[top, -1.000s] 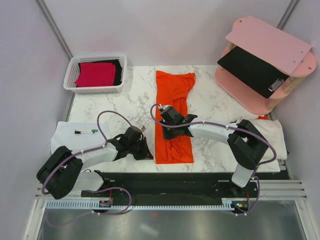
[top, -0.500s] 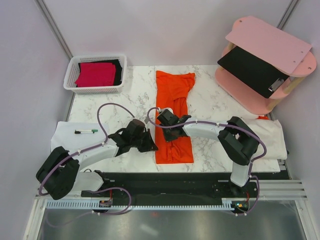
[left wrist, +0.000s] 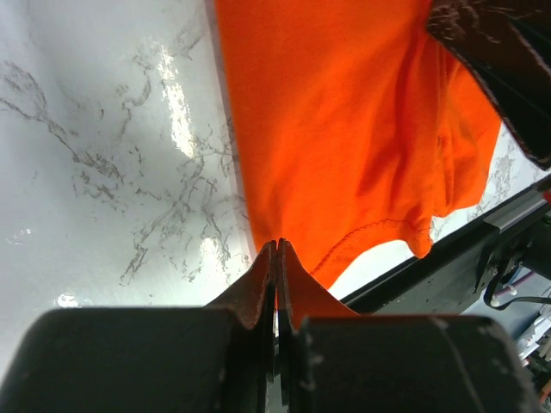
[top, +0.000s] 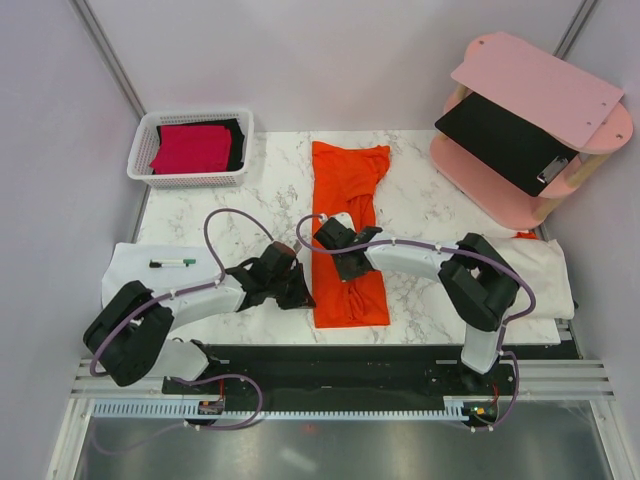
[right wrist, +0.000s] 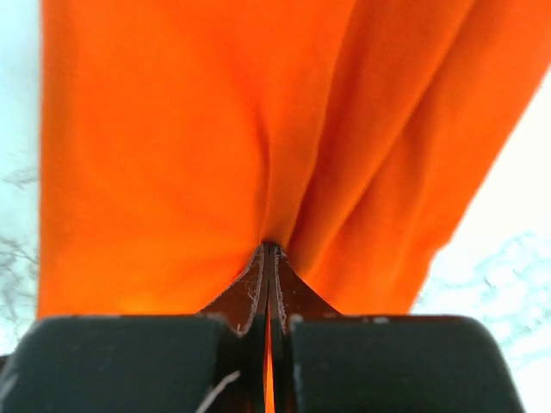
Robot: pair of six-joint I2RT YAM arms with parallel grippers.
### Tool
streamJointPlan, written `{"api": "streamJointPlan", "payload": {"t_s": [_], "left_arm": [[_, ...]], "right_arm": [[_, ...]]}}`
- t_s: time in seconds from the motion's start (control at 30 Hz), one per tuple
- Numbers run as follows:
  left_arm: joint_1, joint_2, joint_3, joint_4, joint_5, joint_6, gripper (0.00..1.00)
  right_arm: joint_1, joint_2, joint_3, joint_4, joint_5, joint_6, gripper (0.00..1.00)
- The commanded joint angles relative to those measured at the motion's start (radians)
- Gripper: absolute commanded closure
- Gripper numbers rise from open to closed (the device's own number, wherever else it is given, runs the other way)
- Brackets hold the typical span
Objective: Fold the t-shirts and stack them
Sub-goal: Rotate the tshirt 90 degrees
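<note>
A bright orange t-shirt (top: 350, 190) lies as a long strip down the middle of the marble table, bunched near its front end. My left gripper (top: 303, 297) is shut at the shirt's near left corner; in the left wrist view its tips (left wrist: 277, 245) meet the orange hem (left wrist: 344, 129). My right gripper (top: 348, 272) is shut on a pinch of orange cloth in the strip's middle; folds run into its tips (right wrist: 269, 248). A crimson-red t-shirt (top: 190, 148) lies folded on a black one (top: 237, 140) in the white basket (top: 140, 150) at the back left.
A pink two-tier shelf (top: 540, 90) holding a black clipboard (top: 505, 140) stands at the back right. A white cloth (top: 135, 285) with a marker (top: 172, 263) lies at the left. Another white cloth (top: 545, 270) lies at the right. The table's front edge is a little nearer me than the grippers.
My left gripper has moved right to the orange shirt's near left corner. My right gripper has shifted slightly right, and the shirt's near end has bunched up.
</note>
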Motion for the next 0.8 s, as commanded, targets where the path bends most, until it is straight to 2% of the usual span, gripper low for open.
{"api": "streamJointPlan", "payload": {"t_s": [0.0, 0.17, 0.4, 0.57, 0.77], "left_arm": [[-0.006, 0.023, 0.012, 0.019, -0.032, 0.001, 0.98], [-0.008, 0.038, 0.013, 0.022, -0.032, 0.004, 0.98], [-0.009, 0.047, 0.009, 0.02, -0.036, 0.009, 0.98], [-0.009, 0.043, 0.002, 0.019, -0.044, 0.004, 0.98], [-0.009, 0.023, -0.01, 0.006, -0.058, 0.004, 0.98]], "right_arm": [[0.015, -0.065, 0.061, -0.093, 0.098, -0.009, 1.0], [0.044, -0.106, 0.109, -0.165, 0.136, -0.008, 1.0], [0.095, -0.137, 0.123, -0.164, 0.052, 0.009, 1.0], [0.145, -0.091, 0.06, -0.139, 0.009, 0.04, 1.0], [0.162, -0.081, 0.011, -0.167, 0.03, 0.103, 1.0]]}}
